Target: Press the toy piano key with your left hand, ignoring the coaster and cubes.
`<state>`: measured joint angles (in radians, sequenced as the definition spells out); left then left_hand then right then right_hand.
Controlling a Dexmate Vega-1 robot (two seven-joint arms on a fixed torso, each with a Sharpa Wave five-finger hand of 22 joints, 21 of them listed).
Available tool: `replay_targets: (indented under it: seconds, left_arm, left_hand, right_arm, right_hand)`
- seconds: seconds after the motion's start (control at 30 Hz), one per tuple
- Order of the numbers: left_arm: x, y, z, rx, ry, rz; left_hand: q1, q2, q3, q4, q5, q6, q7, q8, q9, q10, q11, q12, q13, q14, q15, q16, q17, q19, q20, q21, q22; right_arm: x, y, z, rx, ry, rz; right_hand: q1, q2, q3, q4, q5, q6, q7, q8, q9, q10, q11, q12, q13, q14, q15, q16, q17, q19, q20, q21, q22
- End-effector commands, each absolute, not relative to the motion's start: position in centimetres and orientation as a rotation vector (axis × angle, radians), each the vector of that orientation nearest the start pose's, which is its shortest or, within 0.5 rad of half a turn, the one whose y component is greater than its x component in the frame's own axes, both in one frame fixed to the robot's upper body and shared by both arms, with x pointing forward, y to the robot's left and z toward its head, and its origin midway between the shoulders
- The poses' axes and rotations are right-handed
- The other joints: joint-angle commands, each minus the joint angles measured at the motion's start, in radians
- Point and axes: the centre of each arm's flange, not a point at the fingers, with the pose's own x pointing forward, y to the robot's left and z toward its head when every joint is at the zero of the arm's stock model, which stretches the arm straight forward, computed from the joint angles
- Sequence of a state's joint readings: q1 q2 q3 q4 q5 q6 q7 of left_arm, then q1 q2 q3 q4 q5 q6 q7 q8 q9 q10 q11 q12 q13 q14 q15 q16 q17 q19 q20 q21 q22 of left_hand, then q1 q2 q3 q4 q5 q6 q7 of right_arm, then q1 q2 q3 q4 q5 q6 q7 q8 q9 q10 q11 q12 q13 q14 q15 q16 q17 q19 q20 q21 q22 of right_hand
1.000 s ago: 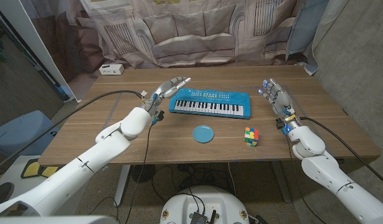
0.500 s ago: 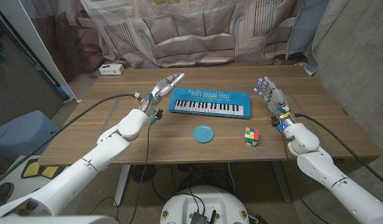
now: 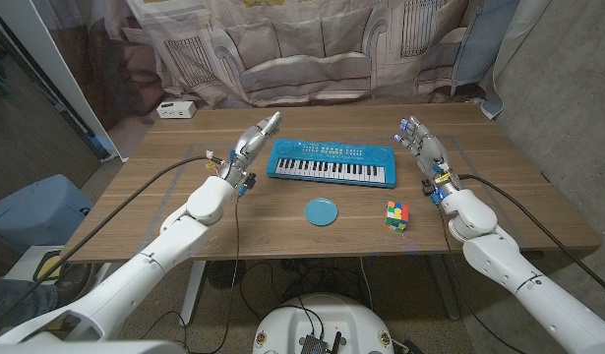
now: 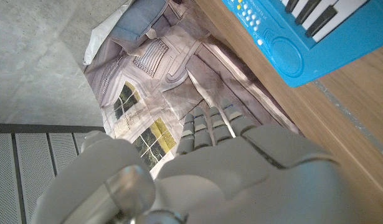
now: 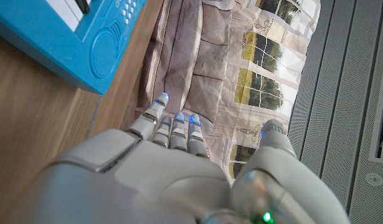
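Piano point(image 3: 332, 162) lies flat on the table point(image 3: 164, 211), a little behind the middle: a slim blue body with a row of white and black keys along its near edge, a strip of small buttons behind them, and a round speaker grille at each end, seen close in the left wrist view point(image 4: 297, 37) and the right wrist view point(image 5: 66, 37). Left hand point(image 3: 255, 138) is just off the piano's left end, fingers stretched out and close together, holding nothing and not on the keys. Right hand point(image 3: 420, 143) stands near the piano's right end, fingers likewise extended and empty. Nearer the front edge are a round blue coaster point(image 3: 321, 211) and, to its right, a multicoloured cube point(image 3: 396, 214). A small white box point(image 3: 174, 109) sits at the far left corner.
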<state>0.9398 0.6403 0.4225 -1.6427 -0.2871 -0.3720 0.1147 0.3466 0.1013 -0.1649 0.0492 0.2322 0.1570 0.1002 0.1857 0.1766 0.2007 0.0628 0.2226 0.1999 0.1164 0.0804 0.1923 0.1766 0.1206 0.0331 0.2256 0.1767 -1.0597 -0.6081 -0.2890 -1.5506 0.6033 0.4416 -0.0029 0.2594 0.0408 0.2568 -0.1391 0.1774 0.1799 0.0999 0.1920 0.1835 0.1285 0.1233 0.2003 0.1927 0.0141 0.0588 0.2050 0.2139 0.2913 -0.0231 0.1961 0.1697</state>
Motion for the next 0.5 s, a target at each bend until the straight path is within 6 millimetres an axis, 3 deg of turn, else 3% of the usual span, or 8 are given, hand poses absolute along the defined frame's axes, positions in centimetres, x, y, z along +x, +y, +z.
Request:
replay_targets:
  seconds: [0.03,0.5]
  left_arm:
    - [60.5,23.9,-1.1,0.201,-0.801,-0.212]
    - [61.7,24.0,-1.1,0.189,-0.8,-0.222]
  left_hand:
    - [0.009,-0.002,-0.001,-0.009,-0.003,0.008,0.008,0.004,0.003,0.004,0.014,0.006,-0.001,0.01,-0.003,0.003,0.003,0.004,-0.009,0.0,0.001]
    - [0.013,0.0,-0.001,-0.01,-0.007,0.03,0.011,0.01,0.002,0.03,0.014,0.012,-0.002,0.037,0.0,0.008,0.003,0.025,-0.004,0.0,0.0]
  right_arm:
    - [59.4,-30.2,-2.9,-0.027,-0.767,0.234]
    - [59.4,-30.5,-3.8,-0.023,-0.734,0.202]
  right_hand:
    - [0.0,-0.015,-0.006,0.0,0.004,-0.004,0.001,-0.003,0.005,-0.002,0.001,-0.002,0.003,-0.005,0.004,0.002,0.001,-0.004,-0.001,-0.004,0.002]
    - [-0.003,-0.02,-0.011,0.0,0.005,-0.003,0.0,-0.001,0.005,0.004,0.0,0.001,0.002,-0.001,0.003,0.004,0.001,-0.003,-0.003,-0.003,0.002]
